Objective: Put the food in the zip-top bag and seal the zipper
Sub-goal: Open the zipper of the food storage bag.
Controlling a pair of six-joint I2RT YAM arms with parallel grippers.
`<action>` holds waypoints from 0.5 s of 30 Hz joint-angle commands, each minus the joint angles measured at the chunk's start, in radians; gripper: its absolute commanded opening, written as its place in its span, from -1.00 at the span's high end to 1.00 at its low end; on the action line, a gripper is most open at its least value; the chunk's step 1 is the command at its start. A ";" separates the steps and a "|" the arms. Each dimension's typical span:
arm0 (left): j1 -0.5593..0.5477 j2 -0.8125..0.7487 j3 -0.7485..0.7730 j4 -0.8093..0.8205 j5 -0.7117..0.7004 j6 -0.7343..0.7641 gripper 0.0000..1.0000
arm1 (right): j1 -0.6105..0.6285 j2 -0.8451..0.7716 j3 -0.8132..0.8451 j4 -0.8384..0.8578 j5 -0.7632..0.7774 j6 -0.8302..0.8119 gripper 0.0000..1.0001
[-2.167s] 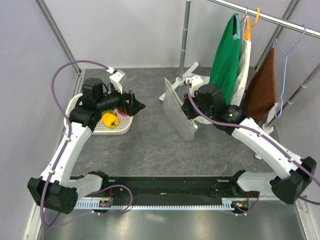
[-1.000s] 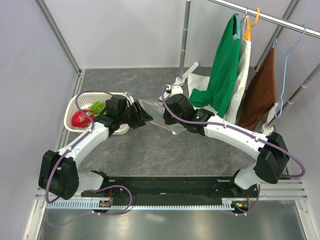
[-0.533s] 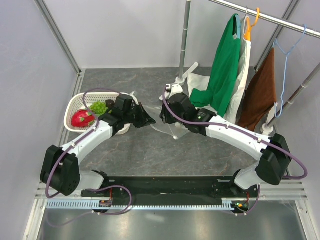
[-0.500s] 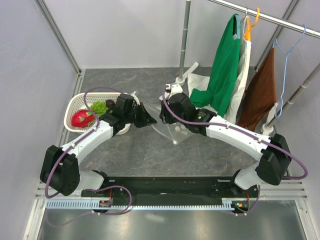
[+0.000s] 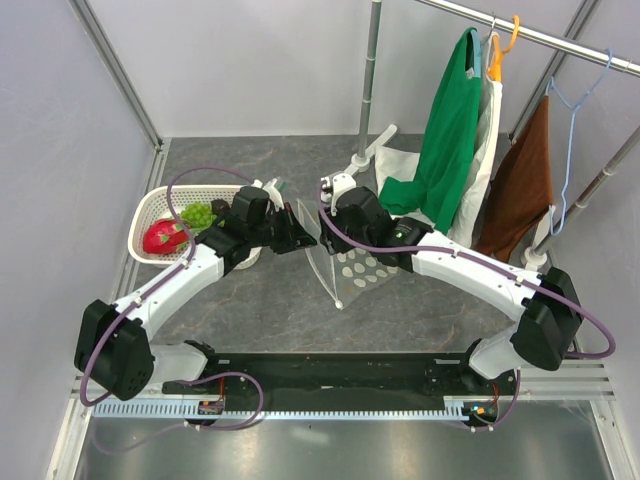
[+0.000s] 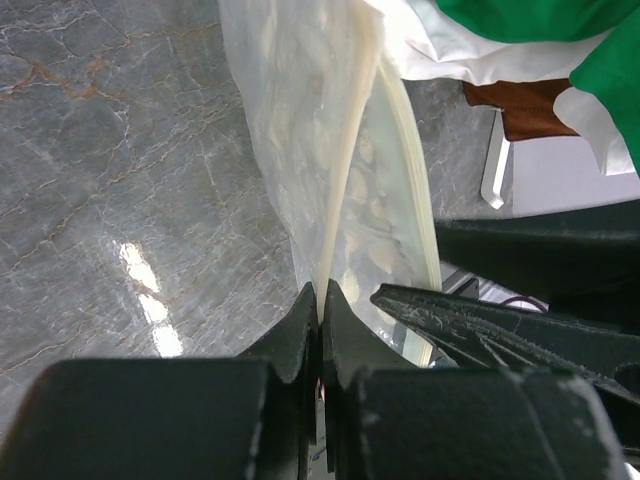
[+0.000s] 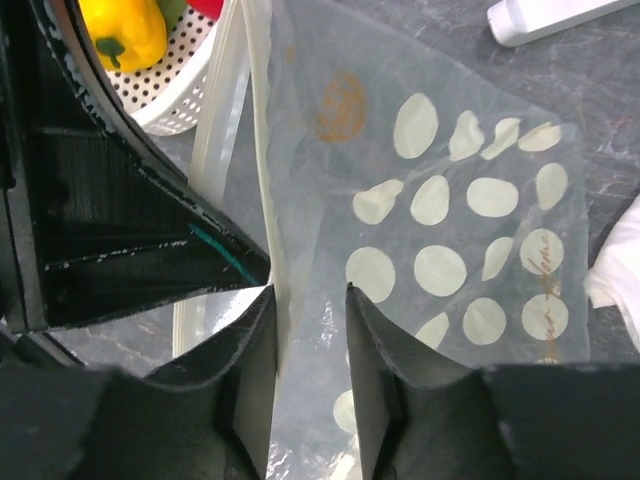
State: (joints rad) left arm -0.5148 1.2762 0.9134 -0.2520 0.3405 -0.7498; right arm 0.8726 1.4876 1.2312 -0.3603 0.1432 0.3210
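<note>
The zip-top bag (image 5: 352, 268), clear with white dots, hangs between my two grippers above the table's middle. My left gripper (image 6: 320, 297) is shut on the bag's pale zipper (image 6: 352, 150) edge. My right gripper (image 7: 308, 292) is open, its jaws standing astride the other zipper (image 7: 262, 150) strip and the dotted panel (image 7: 440, 230), with a gap at the right finger. The two grippers sit tip to tip in the top view, left gripper (image 5: 300, 228) and right gripper (image 5: 324, 216). The food lies in the white basket (image 5: 150, 205): a red piece (image 5: 163, 237), a green bunch (image 5: 198, 214) and a yellow one (image 7: 125, 30).
A clothes rack at the back right carries a green shirt (image 5: 450, 110) and a brown cloth (image 5: 520, 180). White fabric (image 5: 400, 165) lies at its foot by a metal pole (image 5: 370, 70). The rack's white foot stands on the table beyond the bag.
The left gripper has shut on the bag's edge. The right gripper has let go and stands open around the other edge. The bag now hangs lower, its dotted side showing.
</note>
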 commanded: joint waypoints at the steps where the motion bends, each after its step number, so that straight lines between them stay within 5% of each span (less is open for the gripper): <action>1: -0.004 -0.024 0.041 0.011 -0.005 0.038 0.96 | 0.000 0.000 -0.001 -0.012 -0.048 -0.042 0.32; 6: 0.035 -0.003 0.042 -0.029 0.075 0.091 0.96 | -0.003 0.008 0.063 -0.081 -0.005 -0.071 1.00; 15: 0.246 0.196 0.198 -0.334 0.137 0.452 0.96 | -0.127 -0.072 0.169 -0.281 0.032 -0.011 1.00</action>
State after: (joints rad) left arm -0.3111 1.3952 1.0363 -0.4500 0.4480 -0.5079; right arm 0.7887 1.4837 1.3373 -0.5491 0.1627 0.2779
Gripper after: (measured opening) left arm 0.032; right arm 0.011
